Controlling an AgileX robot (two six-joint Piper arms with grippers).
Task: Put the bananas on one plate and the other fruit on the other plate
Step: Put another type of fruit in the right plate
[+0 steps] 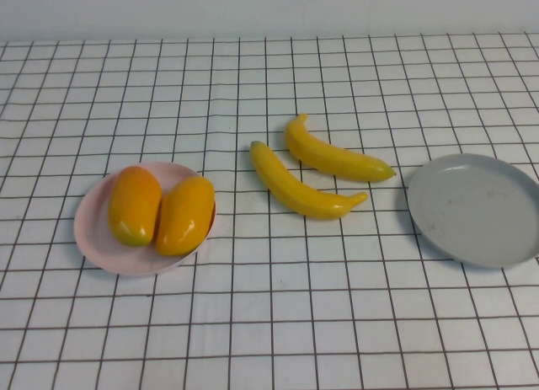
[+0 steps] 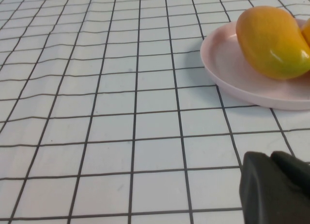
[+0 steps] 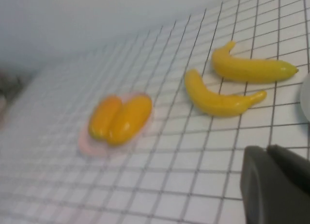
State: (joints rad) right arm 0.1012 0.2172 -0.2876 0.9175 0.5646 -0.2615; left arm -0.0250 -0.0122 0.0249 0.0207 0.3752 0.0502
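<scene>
The grey plate (image 1: 476, 209) sits empty at right of the high view; the pink plate (image 1: 122, 238) at left holds both mangoes (image 1: 160, 209). The bananas (image 1: 324, 175) lie mid-frame on the table. Both pincers, left gripper (image 2: 276, 190) and right gripper (image 3: 276, 185), are pressed together, empty and out of the high view. A curved banana could roll from a pinch off-centre.

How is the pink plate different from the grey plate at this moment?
The pink plate holds two orange-yellow mangoes lying side by side; the grey plate holds nothing. The pink plate sits on the table's left side, the grey plate at its right edge, partly cut off by the high view. The two bananas lie on the cloth nearer the grey plate. Both plates are round and shallow with raised rims.
</scene>
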